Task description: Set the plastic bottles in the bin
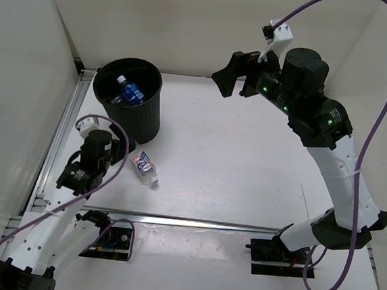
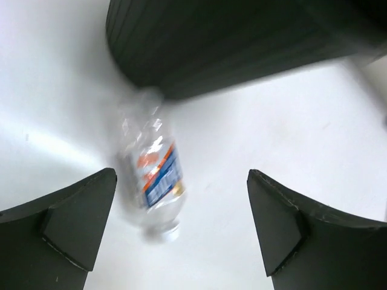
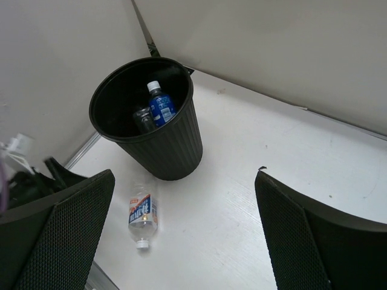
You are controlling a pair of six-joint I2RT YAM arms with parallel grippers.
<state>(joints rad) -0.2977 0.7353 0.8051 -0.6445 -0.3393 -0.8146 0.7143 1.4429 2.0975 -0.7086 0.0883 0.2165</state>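
The bin [image 1: 141, 123] stands at the far left of the table [image 1: 245, 177], close to the side wall [image 1: 24, 69]. Inside it a labelled bottle [image 3: 160, 104] leans cap-up beside a second bottle [image 3: 143, 119]. A third bottle [image 1: 144, 166] lies on its side on the table just in front of the bin, apart from it. The left hand [image 1: 124, 147] is just left of this bottle. The right hand [image 1: 232, 77] is raised to the right of the bin.

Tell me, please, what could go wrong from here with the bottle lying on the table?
The red-white-blue labelled bottle lies on its side, not yet between the jaws of the open left gripper, and closing on it off centre could nudge it into rolling away. It also sits near the black bin, so the gripper might bump the bin's wall while reaching.
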